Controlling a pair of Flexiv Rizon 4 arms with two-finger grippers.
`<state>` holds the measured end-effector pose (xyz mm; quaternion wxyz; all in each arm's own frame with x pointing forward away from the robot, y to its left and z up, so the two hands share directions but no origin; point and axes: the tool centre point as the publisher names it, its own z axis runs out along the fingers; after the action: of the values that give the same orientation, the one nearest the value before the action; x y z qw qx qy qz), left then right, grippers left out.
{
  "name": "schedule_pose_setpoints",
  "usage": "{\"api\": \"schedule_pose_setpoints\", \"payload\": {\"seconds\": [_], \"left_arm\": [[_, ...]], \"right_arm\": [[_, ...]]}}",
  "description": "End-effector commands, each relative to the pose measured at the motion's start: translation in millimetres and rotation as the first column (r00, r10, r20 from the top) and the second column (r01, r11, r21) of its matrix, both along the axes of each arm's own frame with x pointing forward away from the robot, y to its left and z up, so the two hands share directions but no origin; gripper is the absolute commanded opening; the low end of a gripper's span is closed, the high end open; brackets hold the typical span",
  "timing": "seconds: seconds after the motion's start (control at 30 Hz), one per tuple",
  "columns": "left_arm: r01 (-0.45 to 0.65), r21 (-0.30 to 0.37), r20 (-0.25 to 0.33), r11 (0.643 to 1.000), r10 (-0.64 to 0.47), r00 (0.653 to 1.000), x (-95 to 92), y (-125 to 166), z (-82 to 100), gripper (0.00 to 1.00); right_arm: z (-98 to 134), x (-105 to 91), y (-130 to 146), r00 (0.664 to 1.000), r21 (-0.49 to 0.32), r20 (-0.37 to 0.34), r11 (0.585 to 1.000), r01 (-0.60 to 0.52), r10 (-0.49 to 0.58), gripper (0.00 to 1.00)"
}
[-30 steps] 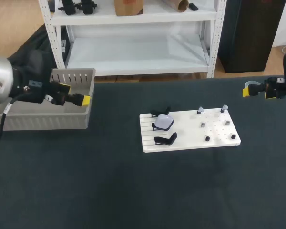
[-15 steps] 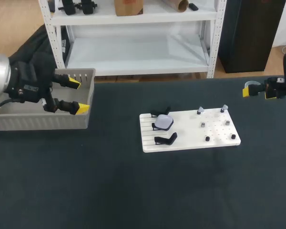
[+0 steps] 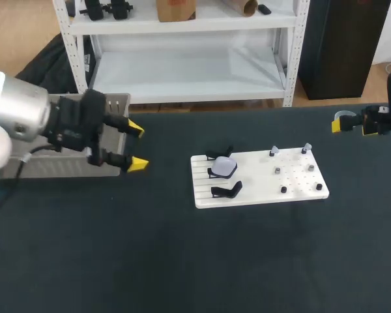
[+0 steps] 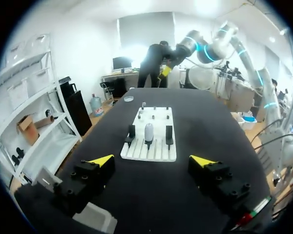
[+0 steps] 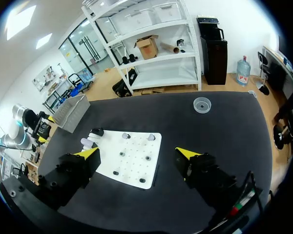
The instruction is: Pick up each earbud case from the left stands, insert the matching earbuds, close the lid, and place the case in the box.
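Note:
A lavender earbud case point(image 3: 223, 167) rests on the middle of three black stands at the left end of a white pegboard point(image 3: 293, 179). Two pale earbuds point(image 3: 274, 151) sit on pegs along its far edge. My left gripper point(image 3: 137, 147) hangs open and empty between the grey box point(image 3: 114, 104) and the board. In the left wrist view the case point(image 4: 148, 131) lies straight ahead of this gripper point(image 4: 152, 161). My right gripper point(image 3: 344, 124) is open and empty at the table's far right. From its wrist, this gripper point(image 5: 137, 152) looks down on the board point(image 5: 129, 158) and the case point(image 5: 88, 142).
The stands either side of the case point(image 3: 220, 154) point(image 3: 227, 190) are bare. Several dark pegs point(image 3: 283, 190) stud the board's right half. A small clear dish point(image 5: 202, 104) sits on the table near the right arm. The dark tabletop point(image 3: 195, 261) stretches wide in front.
My left gripper has swung from above the grey box to the right, out over the table toward the board, staying open. The right arm has not moved.

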<state>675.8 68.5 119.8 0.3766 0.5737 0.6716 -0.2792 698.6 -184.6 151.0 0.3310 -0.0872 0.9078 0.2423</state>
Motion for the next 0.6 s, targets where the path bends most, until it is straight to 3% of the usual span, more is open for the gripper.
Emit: {"api": "schedule_pose_setpoints", "payload": {"seconds": [0.03, 0.13, 0.6], "left_arm": [[-0.056, -0.006, 0.024, 0.998, 0.056, 0.998, 3.0, -42.5, -32.1, 1.00], [-0.021, -0.004, 0.002, 1.000, 0.021, 1.000, 7.0, -59.4, -42.4, 1.00], [-0.021, -0.004, 0.002, 1.000, 0.021, 1.000, 7.0, -59.4, -42.4, 1.00]], "right_arm": [[-0.5, 0.8, -0.7, 1.000, 0.002, 0.000, 1.000, -0.004, 0.004, 1.00], [-0.5, 0.8, -0.7, 1.000, 0.002, 0.000, 1.000, -0.004, 0.004, 1.00], [-0.5, 0.8, -0.7, 1.000, 0.002, 0.000, 1.000, -0.004, 0.004, 1.00]]}}
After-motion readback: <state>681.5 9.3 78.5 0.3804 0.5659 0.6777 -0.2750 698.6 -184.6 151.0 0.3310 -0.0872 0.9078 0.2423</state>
